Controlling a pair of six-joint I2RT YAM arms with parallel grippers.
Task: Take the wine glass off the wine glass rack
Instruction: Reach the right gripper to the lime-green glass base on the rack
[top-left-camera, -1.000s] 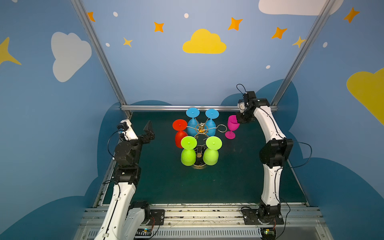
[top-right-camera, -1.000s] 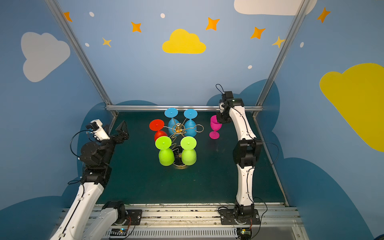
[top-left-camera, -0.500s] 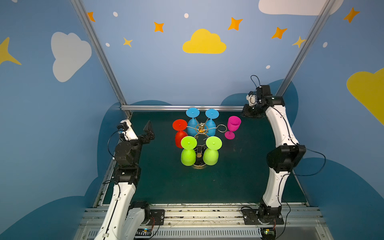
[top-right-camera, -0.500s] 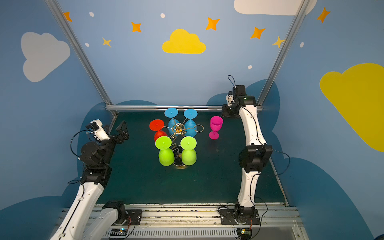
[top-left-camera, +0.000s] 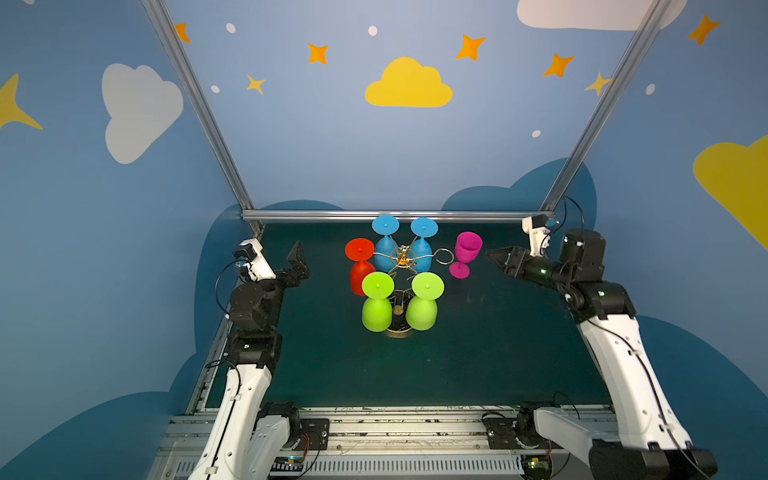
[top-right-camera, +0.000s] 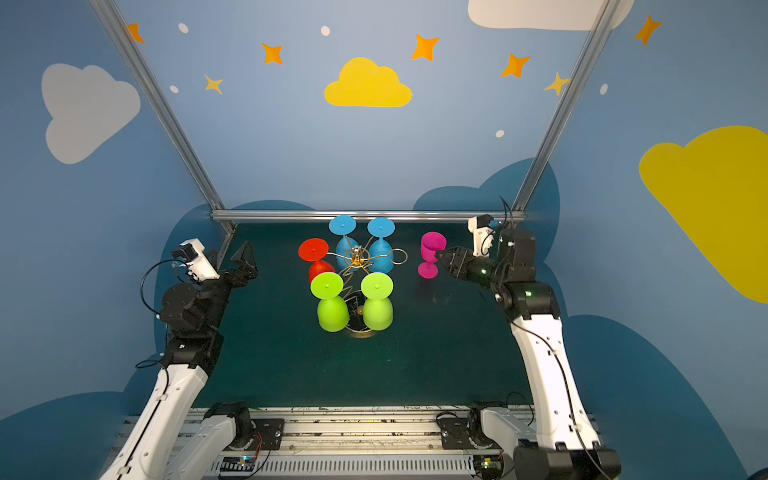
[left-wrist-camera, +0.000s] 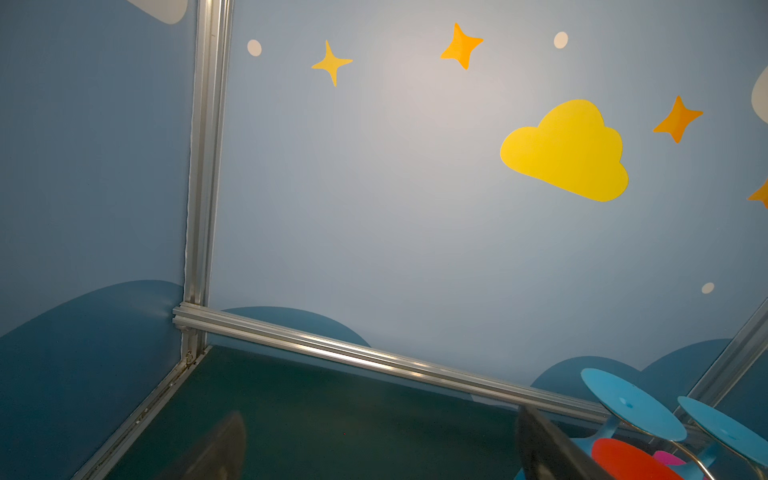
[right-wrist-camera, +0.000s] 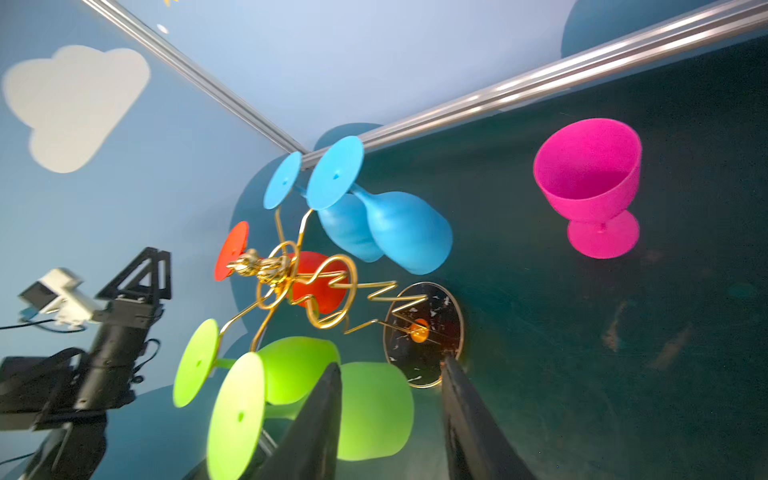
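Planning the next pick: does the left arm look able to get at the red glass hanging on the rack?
Probably yes: the red glass hangs at the left of the rack, facing the open left tool, with only bare mat between them.

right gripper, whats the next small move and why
Probably move the right gripper left and toward the front, in toward the rack: the pink glass stands upright on the mat, off the rack, and the gripper is open beside it, holding nothing.
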